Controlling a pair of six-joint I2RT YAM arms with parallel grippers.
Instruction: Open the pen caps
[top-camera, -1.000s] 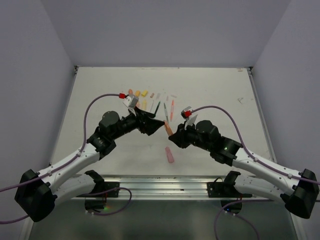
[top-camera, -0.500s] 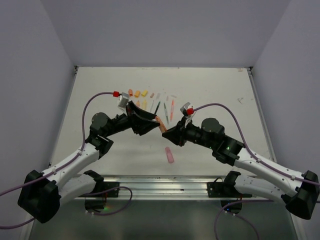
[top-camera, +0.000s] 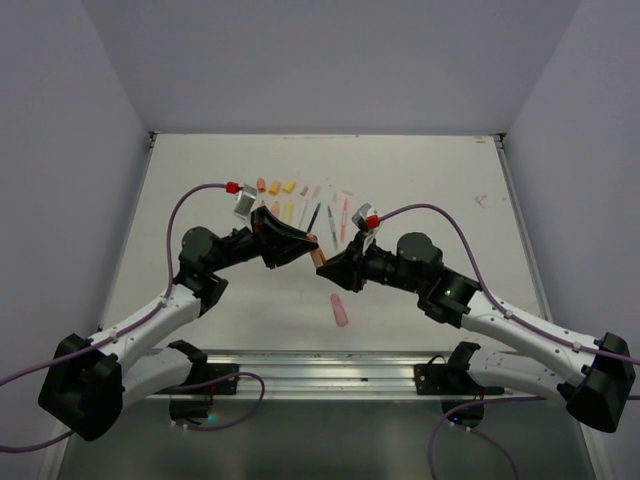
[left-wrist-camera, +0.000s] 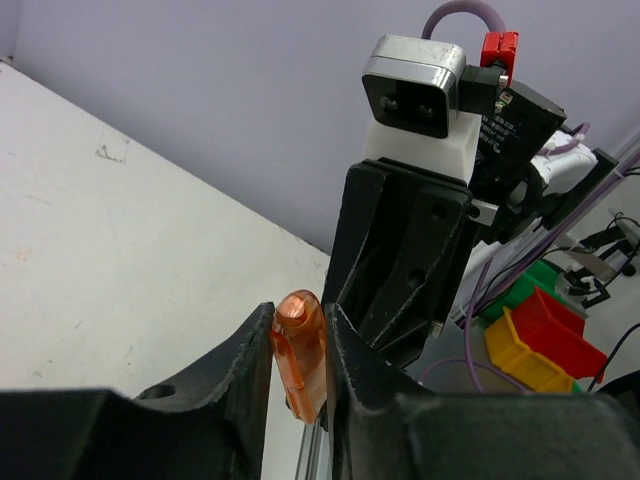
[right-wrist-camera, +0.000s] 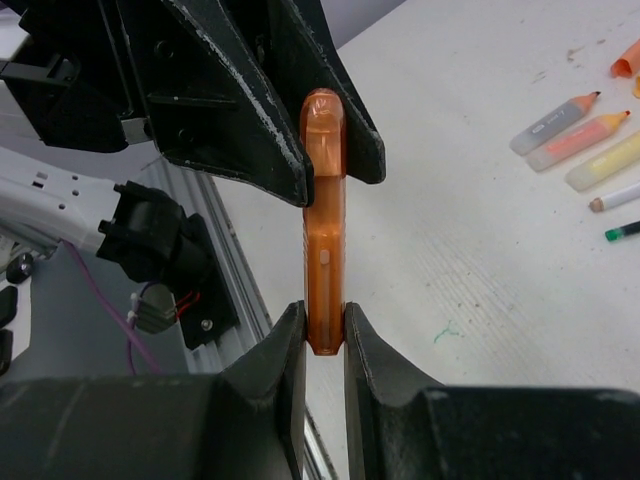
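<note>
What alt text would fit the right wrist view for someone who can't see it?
An orange highlighter is gripped at its near end by the right fingers, with its far end between the left fingers. Several loose pens lie on the white table at upper right.

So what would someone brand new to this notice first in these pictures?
Most likely the translucent orange plastic highlighter held in mid-air above the middle of the white table, the left hand pinching its rounded cap end and the right hand its other end. Next, the row of small coloured pens and loose caps farther back, and a pink highlighter lying alone nearer the front.
</note>
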